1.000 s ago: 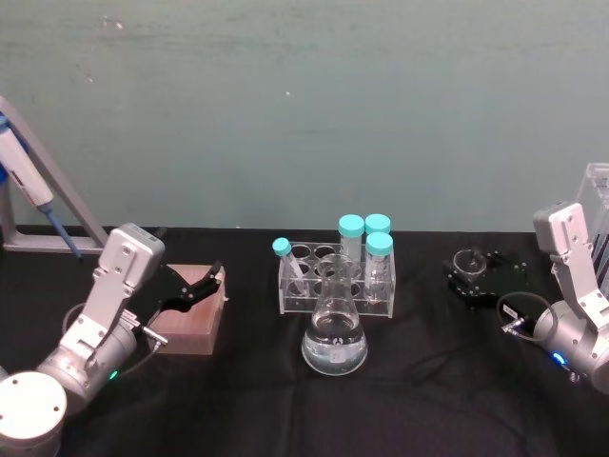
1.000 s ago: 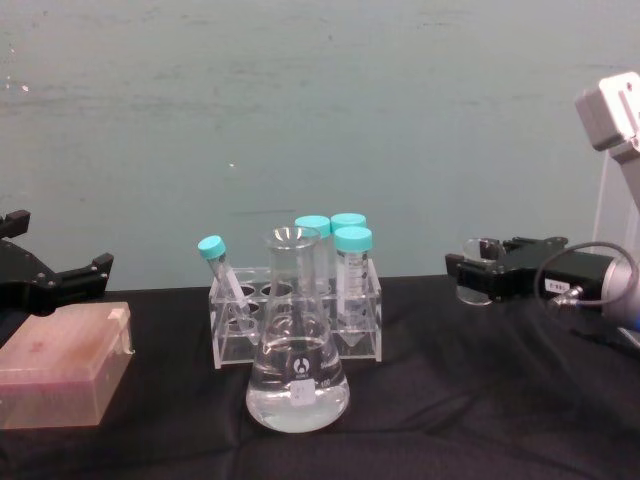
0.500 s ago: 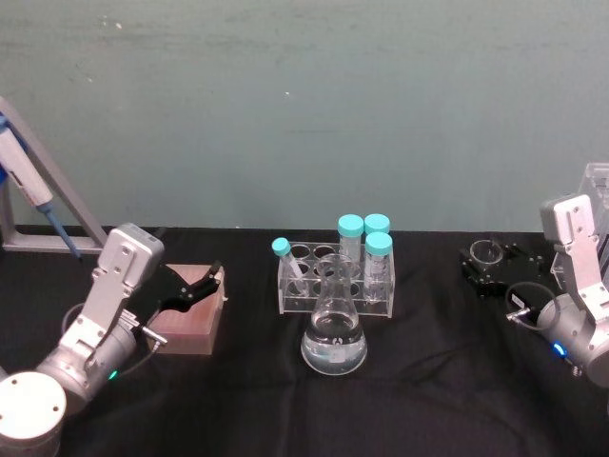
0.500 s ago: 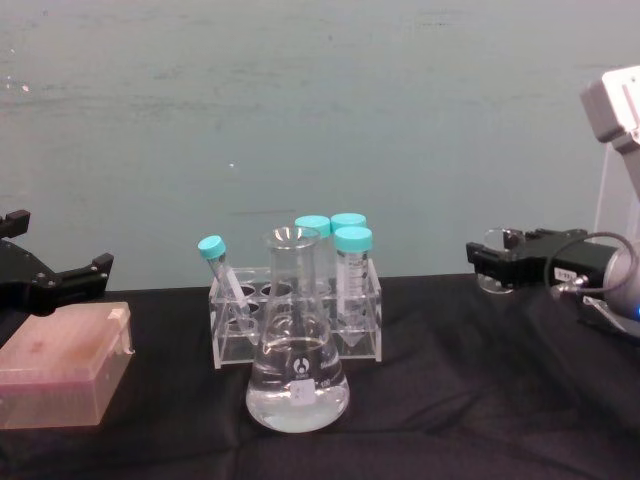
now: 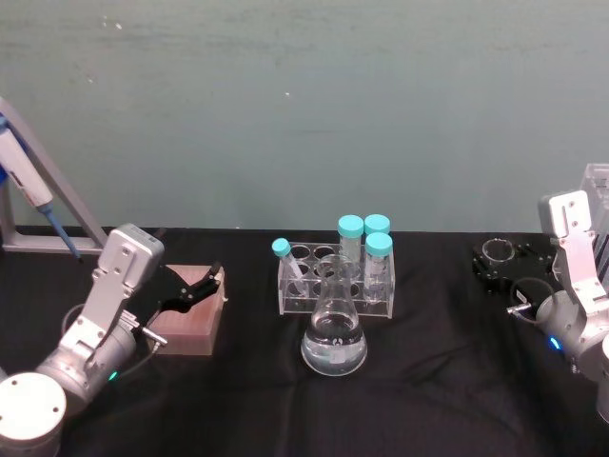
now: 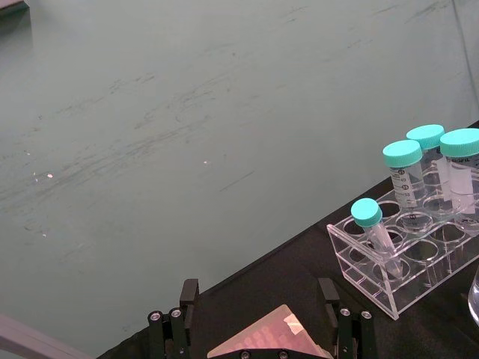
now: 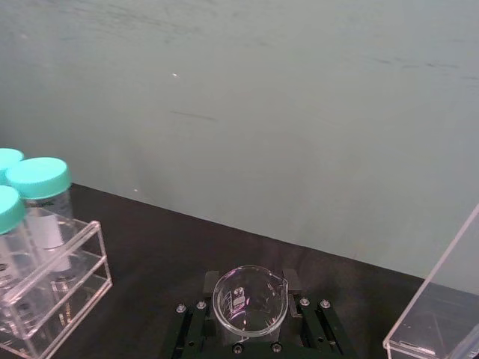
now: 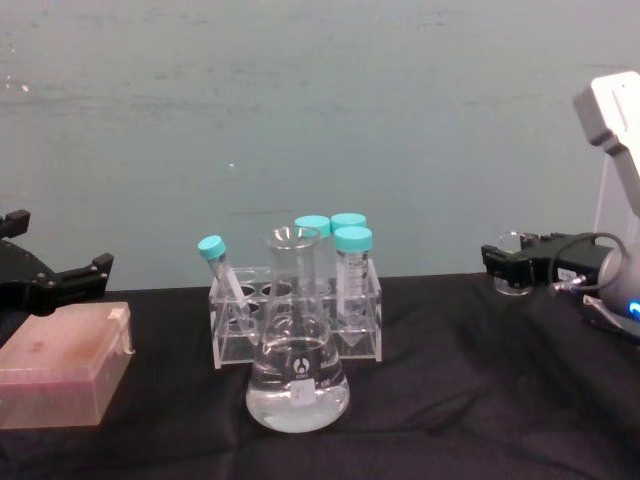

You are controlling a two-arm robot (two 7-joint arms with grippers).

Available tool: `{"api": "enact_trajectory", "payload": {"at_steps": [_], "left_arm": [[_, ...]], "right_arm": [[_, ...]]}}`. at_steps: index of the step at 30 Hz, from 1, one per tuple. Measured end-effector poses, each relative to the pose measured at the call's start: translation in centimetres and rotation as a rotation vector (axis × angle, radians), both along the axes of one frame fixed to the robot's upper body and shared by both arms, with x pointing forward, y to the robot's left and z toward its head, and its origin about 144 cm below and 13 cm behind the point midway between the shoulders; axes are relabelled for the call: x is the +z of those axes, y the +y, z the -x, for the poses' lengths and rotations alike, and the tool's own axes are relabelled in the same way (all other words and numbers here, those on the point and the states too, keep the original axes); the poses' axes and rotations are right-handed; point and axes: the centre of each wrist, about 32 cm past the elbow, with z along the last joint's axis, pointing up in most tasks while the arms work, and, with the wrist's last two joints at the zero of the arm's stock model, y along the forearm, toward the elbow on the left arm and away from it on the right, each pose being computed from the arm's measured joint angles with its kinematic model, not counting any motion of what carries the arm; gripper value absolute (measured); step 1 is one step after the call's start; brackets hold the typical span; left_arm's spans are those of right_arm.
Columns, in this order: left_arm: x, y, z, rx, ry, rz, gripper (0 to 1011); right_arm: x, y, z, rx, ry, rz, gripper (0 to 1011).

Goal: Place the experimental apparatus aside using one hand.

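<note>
My right gripper (image 5: 499,265) is shut on the small glass beaker (image 5: 495,251) at the table's far right. It holds the beaker upright, close to the clear acrylic stand (image 5: 598,205). In the right wrist view the beaker (image 7: 249,298) sits between the black fingers (image 7: 193,323), with the stand's corner (image 7: 438,318) beside it. The conical flask (image 5: 334,335) with clear liquid stands at the table's centre, also seen from the chest (image 8: 297,372). My left gripper (image 5: 197,284) hangs open over a pink box (image 5: 193,314) on the left.
A clear rack (image 5: 335,282) with teal-capped tubes stands just behind the flask. A pipette (image 5: 27,183) on a grey stand is at the far left. Bare black cloth (image 5: 447,362) lies between the flask and my right arm.
My right gripper has carried the beaker further right, away from the rack and toward the acrylic stand. The left arm, flask and rack have not moved.
</note>
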Motion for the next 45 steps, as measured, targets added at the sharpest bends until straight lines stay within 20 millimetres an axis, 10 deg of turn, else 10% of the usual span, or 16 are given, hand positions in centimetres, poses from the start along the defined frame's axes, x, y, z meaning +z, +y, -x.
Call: {"api": "enact_trajectory", "payload": {"at_steps": [45], "left_arm": [[0.0, 0.0, 0.0, 0.0, 0.0, 0.0, 1000]], "right_arm": [[-1.0, 0.3, -2.0, -0.209, 0.052, -0.014, 510]]}}
